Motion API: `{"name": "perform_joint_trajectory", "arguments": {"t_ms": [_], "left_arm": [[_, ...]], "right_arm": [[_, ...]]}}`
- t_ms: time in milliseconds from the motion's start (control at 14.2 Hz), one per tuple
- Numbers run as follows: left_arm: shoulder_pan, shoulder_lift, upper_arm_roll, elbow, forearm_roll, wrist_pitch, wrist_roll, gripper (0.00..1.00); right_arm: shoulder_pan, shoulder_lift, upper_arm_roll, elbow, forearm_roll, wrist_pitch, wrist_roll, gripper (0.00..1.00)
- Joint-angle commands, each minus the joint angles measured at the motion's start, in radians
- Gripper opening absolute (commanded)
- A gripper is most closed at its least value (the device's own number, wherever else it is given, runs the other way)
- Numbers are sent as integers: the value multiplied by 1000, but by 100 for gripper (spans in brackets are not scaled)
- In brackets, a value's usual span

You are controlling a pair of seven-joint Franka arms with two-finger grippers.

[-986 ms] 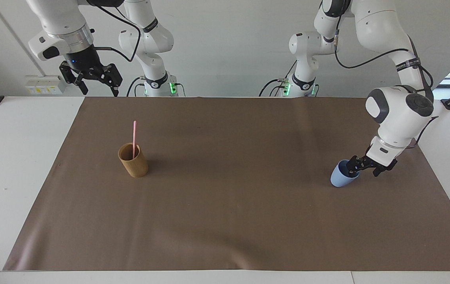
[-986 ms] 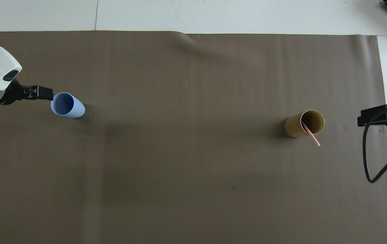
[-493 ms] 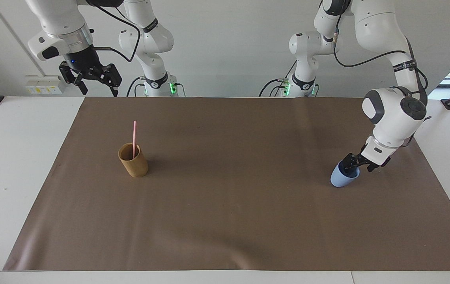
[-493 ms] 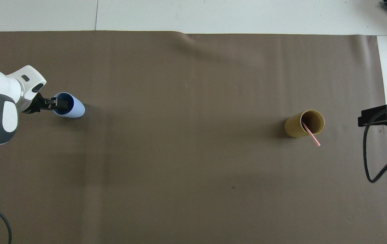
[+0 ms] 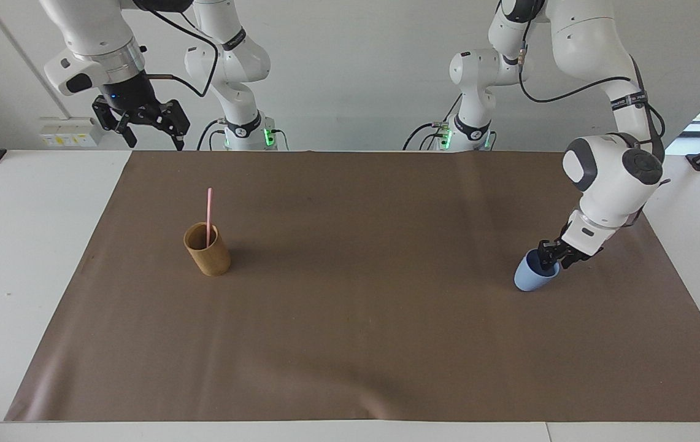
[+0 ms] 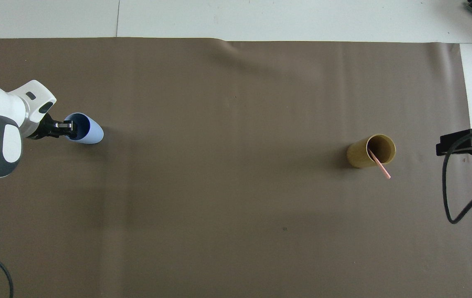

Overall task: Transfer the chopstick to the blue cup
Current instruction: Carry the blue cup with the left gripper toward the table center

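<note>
Left gripper pinching blue cup rim, cup at left-arm end.
Chopstick upright in tan cup; bare mat between cups. Facing view alone shows right gripper spread, empty, raised.

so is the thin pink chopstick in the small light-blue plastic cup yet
No. The thin pink chopstick stands in the tan cylindrical cup; the light-blue plastic cup holds none.

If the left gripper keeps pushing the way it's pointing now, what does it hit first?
The blue cup. The left gripper is already at its rim, one finger apparently inside the mouth, so going on would likely press the cup's wall or floor, then the brown mat. How deep it sits is unclear.
</note>
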Motion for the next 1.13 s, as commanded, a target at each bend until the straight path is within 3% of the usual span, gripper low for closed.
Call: {"name": "perform_joint_trajectory", "arguments": {"t_ms": [0,141,634,1056], "left_arm": [[5,-31,-6,-34,1,-29,-17,6],[10,-33,-7,-27,-2,-68,-32,0],[-5,-22,-12,23,-123,-146,-28,0],[-172,-14,-13,37,-205,-126,-118,0]], "right_arm": [[-14,-29,4,-37,16,21,-5,100],[-14,-29,4,-37,16,24,-4,100],[-14,-29,4,-38,16,23,-5,100],[-14,-29,2,-41,16,23,-5,100]]}}
